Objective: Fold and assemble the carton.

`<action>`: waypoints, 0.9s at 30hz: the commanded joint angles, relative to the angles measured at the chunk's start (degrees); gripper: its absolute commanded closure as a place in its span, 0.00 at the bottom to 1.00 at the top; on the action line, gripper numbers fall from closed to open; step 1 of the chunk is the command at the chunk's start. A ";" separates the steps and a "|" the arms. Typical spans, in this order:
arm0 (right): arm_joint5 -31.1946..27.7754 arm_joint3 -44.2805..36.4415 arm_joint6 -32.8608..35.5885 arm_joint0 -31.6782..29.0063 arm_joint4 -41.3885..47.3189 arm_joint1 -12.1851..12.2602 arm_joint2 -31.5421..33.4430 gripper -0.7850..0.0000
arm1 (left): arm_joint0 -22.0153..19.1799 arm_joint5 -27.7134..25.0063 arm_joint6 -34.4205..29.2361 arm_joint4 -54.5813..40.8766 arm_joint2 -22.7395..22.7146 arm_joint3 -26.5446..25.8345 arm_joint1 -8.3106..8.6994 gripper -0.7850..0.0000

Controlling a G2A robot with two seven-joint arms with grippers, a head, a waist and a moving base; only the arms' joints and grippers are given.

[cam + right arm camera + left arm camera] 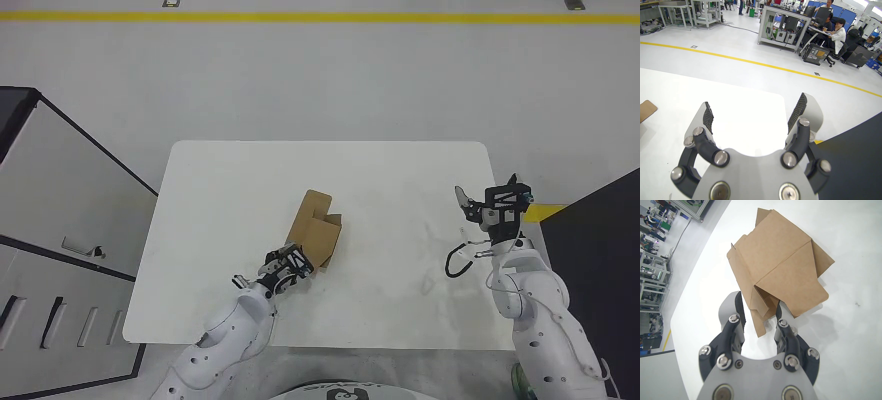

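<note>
A brown cardboard carton (pixel 316 232) lies partly folded near the middle of the white table (pixel 400 200), its flaps loose. In the left wrist view the carton (pixel 780 270) has its near end raised, with flaps hanging down between my left gripper's fingers. My left gripper (pixel 293 266) (pixel 759 308) is open at the carton's near end, one finger on each side of a hanging flap. My right gripper (pixel 470 205) (pixel 755 108) is open and holds nothing, raised over the table's right edge. A corner of the carton (pixel 645 110) appears at the edge of the right wrist view.
A dark panel (pixel 600 260) stands off the table's right side, close to my right arm. A grey cabinet (pixel 50 250) stands to the left of the table. A yellow floor line (pixel 320 17) runs beyond the far edge.
</note>
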 commanded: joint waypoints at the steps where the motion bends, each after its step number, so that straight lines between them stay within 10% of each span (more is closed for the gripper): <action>1: 0.00 0.00 0.00 0.00 0.00 0.00 0.00 0.00 | -0.28 0.35 -0.01 -0.72 0.05 0.36 -0.10 0.55; 21: 0.00 0.00 0.00 0.00 0.00 0.00 0.00 0.00 | -1.64 0.88 0.92 -3.16 0.46 2.27 -0.53 0.62; 23: 0.00 0.00 0.00 0.00 0.00 0.00 0.00 0.00 | -1.77 1.07 1.01 -3.39 0.54 2.37 -0.59 0.68; 25: 0.00 0.00 0.00 0.00 0.00 0.00 0.00 0.00 | -1.95 1.51 1.06 -3.75 0.52 2.52 -0.66 1.00; 27: 0.00 0.00 0.00 0.00 0.00 0.00 0.00 0.00 | -2.09 1.66 1.25 -4.22 0.47 2.56 -0.71 1.00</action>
